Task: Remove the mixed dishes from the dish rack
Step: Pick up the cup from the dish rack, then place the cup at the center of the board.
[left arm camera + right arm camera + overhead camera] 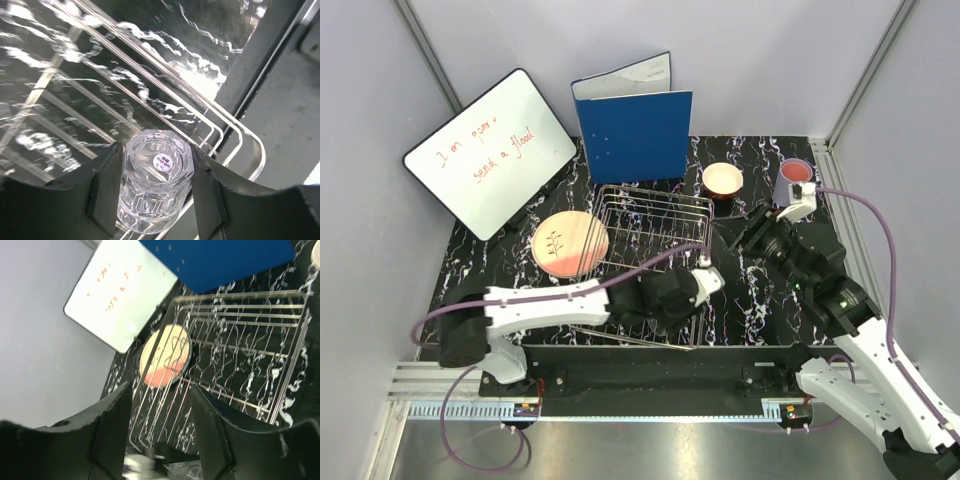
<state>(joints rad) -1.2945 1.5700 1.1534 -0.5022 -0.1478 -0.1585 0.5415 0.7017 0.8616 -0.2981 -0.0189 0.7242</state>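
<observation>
Glass (157, 162): clear, faceted, round sticker on base. It is clamped between the dark fingers of the left gripper (156, 192), over a rounded corner of the silver wire rack (650, 188). This grip is shown only by the left wrist view. Right gripper (161, 396): fingers apart, nothing held. Salmon-and-cream plate (570, 243) is noted at the rack's left edge. Brown bowl (722, 180) and lavender cup (794, 178) are noted on the marbled table (745, 300).
</observation>
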